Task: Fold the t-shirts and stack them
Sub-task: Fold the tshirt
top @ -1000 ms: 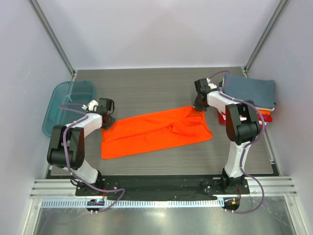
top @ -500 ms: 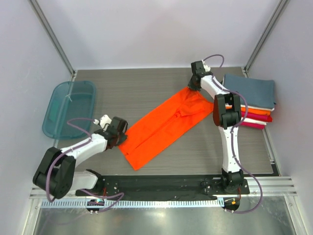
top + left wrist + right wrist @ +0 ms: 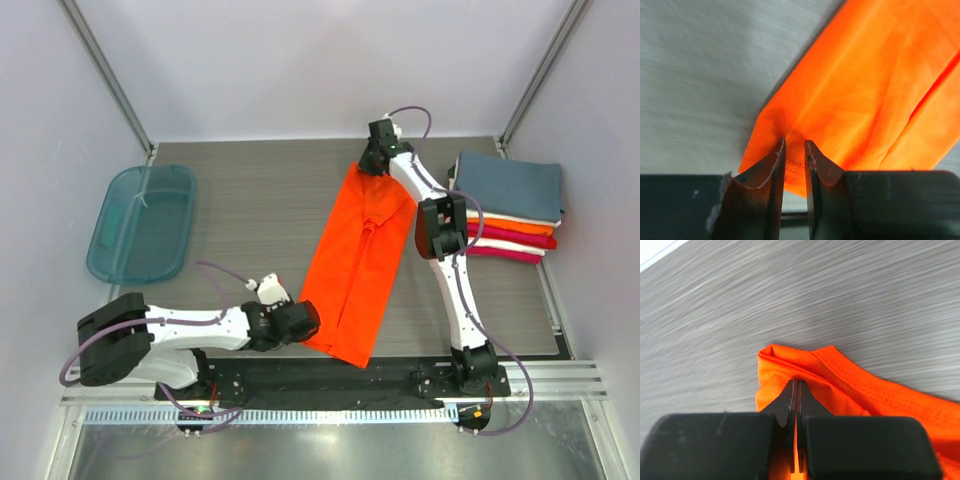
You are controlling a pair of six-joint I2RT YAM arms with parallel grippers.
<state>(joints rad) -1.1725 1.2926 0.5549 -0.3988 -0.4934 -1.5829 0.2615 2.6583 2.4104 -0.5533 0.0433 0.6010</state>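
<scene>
One bright orange t-shirt (image 3: 358,262) lies as a long strip left of the single folded stack (image 3: 510,190). The left gripper (image 3: 795,146) is slightly open at its near corner, and the right gripper (image 3: 796,386) is clamped tight on its far corner. The left arm lies low, and the right arm stretches far, beside the stack.

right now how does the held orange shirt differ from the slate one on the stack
The orange shirt is a long strip; the slate shirt is a folded rectangle atop the stack. The right gripper pinches the orange; the slate lies untouched. Both plain cloth.
</scene>
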